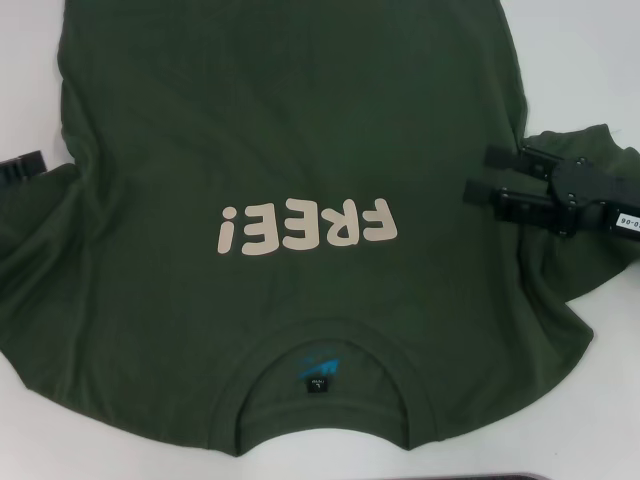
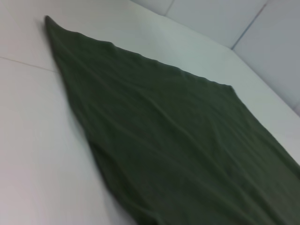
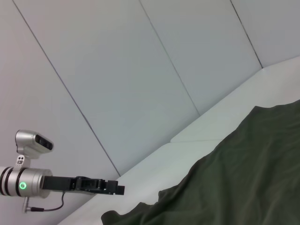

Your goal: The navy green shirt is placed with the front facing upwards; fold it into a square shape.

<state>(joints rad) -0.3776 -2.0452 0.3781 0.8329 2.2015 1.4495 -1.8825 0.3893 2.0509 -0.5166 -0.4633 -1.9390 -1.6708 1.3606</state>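
Observation:
The navy green shirt lies spread front-up on the white table. Its pale "FREE!" letters face away from me, and the collar with its small label is nearest me. My right gripper hovers open at the shirt's right side, by the bunched right sleeve, fingers pointing inward. Only the tip of my left gripper shows, at the shirt's left sleeve edge. The right wrist view shows that left gripper low over the shirt's edge. The left wrist view shows the shirt's cloth, the white tabletop and the pale wall panels.
A dark strip sits at the table's near edge. Pale wall panels stand behind the table. Bare white tabletop runs along the shirt's left side and beyond its far hem.

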